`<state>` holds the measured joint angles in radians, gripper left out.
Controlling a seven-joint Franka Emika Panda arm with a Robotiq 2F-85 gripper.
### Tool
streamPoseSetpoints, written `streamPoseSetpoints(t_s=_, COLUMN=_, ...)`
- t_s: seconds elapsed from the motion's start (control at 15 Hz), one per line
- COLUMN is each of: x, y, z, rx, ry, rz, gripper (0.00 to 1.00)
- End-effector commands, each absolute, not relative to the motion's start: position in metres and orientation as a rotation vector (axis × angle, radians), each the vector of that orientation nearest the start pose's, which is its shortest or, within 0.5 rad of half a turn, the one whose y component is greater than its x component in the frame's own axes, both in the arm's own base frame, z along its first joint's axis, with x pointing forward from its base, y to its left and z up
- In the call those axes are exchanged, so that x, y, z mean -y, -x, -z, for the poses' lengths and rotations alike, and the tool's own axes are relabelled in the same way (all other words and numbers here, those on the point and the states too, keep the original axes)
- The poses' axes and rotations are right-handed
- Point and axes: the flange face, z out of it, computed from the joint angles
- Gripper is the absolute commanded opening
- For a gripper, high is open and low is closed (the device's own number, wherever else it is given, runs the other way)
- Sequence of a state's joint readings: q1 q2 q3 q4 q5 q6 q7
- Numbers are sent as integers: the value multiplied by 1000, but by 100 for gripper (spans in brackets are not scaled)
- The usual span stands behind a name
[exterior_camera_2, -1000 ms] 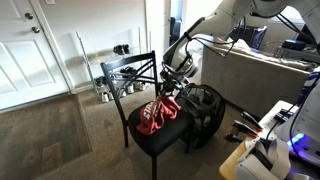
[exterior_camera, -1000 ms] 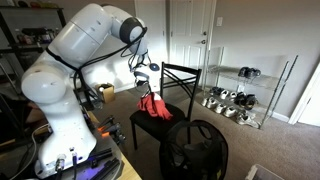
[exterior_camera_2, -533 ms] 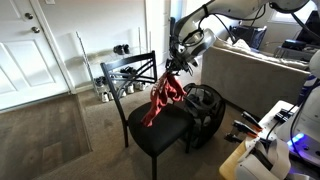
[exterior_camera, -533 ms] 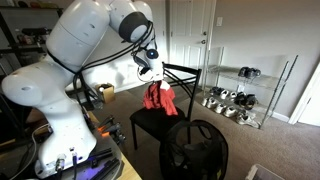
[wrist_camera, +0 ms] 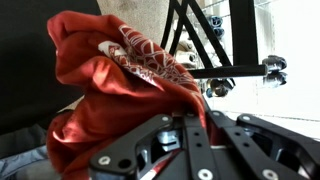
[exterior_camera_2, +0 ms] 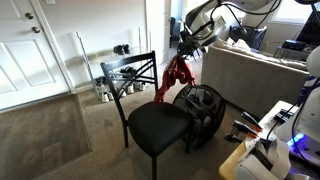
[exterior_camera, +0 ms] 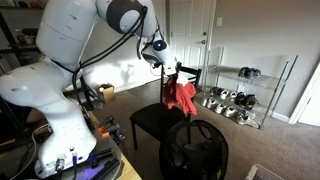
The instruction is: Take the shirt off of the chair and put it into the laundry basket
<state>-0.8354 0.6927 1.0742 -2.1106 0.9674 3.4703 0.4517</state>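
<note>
Red shirt (exterior_camera: 180,95) is hanging clear of the chair (exterior_camera: 150,122), the gripper (exterior_camera: 167,72) fingers clamping it. The laundry basket (exterior_camera: 195,150) is waiting below the fingers.

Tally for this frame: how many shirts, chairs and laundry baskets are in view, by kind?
Red shirt: 1, hanging from the gripper, clear of the seat
Black chair: 1
Black laundry basket: 1
Total: 3
</note>
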Motion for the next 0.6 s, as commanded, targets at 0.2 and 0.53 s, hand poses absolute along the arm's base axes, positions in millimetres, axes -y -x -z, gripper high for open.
streamPoseSetpoints(t_s=0.2, x=29, y=-560, z=-275, rx=-1745, ry=1526, rz=349, gripper=1)
streamPoseSetpoints(t_s=0.53, x=83, y=-525, z=-262, rx=-1813, ry=1443, rz=314, gripper=1)
